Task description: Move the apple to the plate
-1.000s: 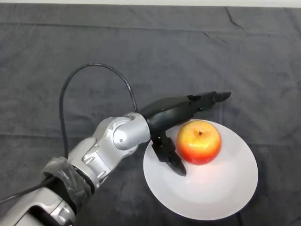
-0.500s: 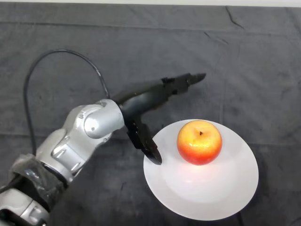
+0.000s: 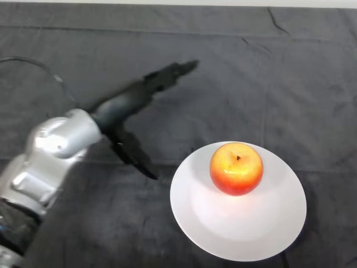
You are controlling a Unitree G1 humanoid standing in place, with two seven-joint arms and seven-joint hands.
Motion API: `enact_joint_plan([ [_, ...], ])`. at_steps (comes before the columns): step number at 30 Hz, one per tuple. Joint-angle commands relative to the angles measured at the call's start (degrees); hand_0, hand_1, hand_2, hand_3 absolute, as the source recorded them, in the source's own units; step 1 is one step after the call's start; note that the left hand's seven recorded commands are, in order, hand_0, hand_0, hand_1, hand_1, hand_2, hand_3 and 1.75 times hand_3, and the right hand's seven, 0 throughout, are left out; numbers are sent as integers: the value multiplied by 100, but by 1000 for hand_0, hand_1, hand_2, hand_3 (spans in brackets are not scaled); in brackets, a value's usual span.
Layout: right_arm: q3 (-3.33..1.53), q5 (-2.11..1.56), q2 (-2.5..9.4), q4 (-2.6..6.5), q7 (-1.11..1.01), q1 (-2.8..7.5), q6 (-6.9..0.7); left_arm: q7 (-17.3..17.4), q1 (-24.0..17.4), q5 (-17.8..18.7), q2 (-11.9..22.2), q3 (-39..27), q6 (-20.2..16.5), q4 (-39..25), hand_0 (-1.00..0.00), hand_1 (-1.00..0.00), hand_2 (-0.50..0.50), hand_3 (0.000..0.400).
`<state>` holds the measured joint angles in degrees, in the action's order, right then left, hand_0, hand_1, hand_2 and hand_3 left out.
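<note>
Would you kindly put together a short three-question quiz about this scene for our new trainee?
1. True or false: the apple rests on the white plate.
2. The left hand is: A) curled round the apple, B) open and apart from the apple, C) pressing on the plate.
3. Fill in: the table is covered by a dark ____.

Key: 1 true; 2 B; 3 cloth.
</note>
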<state>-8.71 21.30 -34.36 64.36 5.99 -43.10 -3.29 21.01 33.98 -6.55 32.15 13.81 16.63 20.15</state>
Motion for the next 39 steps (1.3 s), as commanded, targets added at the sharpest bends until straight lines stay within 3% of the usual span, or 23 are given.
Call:
enact_joint_plan([
  [1, 56, -48, -48, -3, -47, 265, -66, 55, -378, 161, 318, -243, 148, -152, 0, 0, 0, 0],
  [16, 58, -49, -48, -18, -50, 273, -74, -201, -722, 212, 568, -956, 270, -26, 0, 0, 0, 0],
  [39, 56, -46, -48, -2, -50, 261, -72, -90, -1049, 616, 1191, -2006, 1055, 1163, 0, 0, 0, 0],
])
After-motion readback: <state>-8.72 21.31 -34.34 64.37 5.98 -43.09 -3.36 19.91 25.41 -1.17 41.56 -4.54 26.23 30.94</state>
